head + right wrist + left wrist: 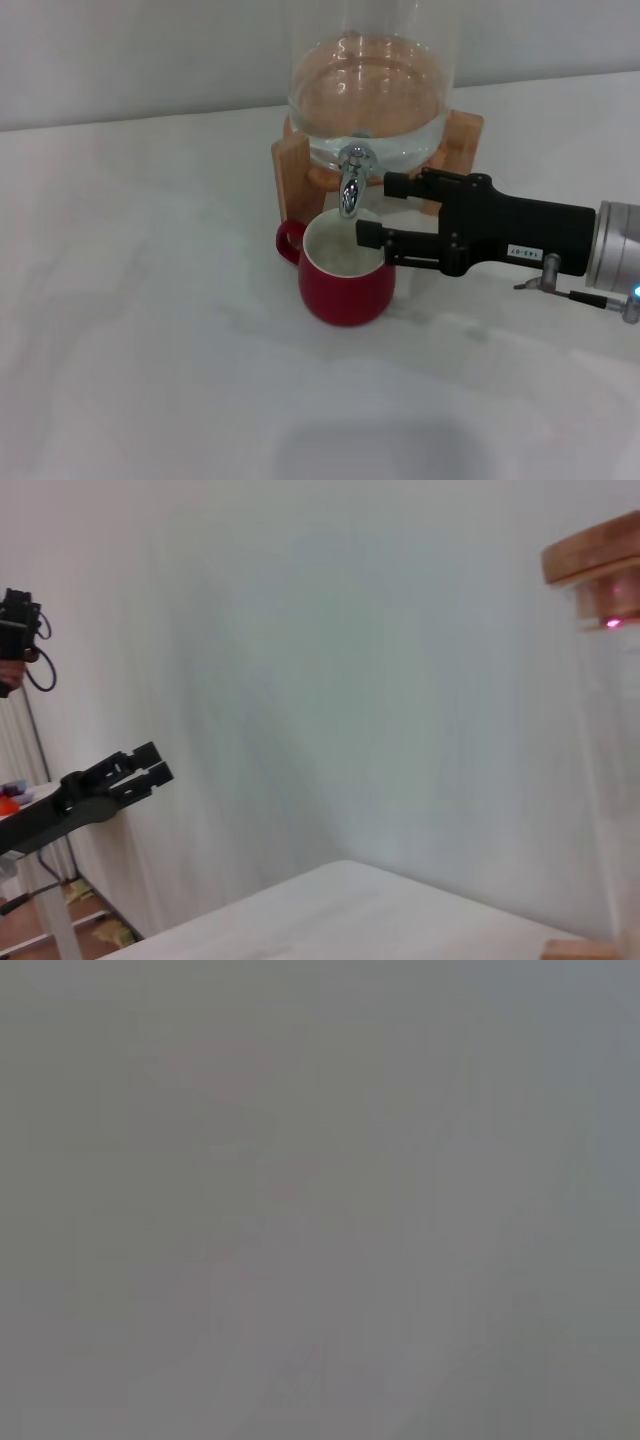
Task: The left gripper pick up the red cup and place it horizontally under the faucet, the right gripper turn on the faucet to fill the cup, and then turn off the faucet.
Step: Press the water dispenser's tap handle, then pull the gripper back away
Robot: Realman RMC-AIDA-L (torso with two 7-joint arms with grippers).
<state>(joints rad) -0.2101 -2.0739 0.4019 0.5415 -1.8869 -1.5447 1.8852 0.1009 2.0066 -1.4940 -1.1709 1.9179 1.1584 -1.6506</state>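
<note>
The red cup (345,270) stands upright on the white desk (150,350), just in front of the wooden stand (290,165) that carries the glass dispenser (370,90). Its cream-white inside faces up and its small handle points to the left. The faucet (350,185) hangs down from the front of the dispenser, and its spout ends directly above the far part of the cup's opening. The dispenser holds clear water in its lower part.

The right gripper (378,210) reaches in from the right side, lying almost level above the desk. Its jaws are open with a moderate gap: the far finger ends just to the right of the faucet, and the near finger ends over the right rim of the cup. The fingers hold nothing, and I cannot tell if the far one touches the faucet. A small white label sits on the black body, and a thin cable runs under the silver wrist.

The left gripper (125,773) does not appear in the head view. In the right wrist view it shows far away beside the desk, well apart from the cup, with its jaws nearly closed and nothing between them. The left wrist view gives only an even grey field.
</note>
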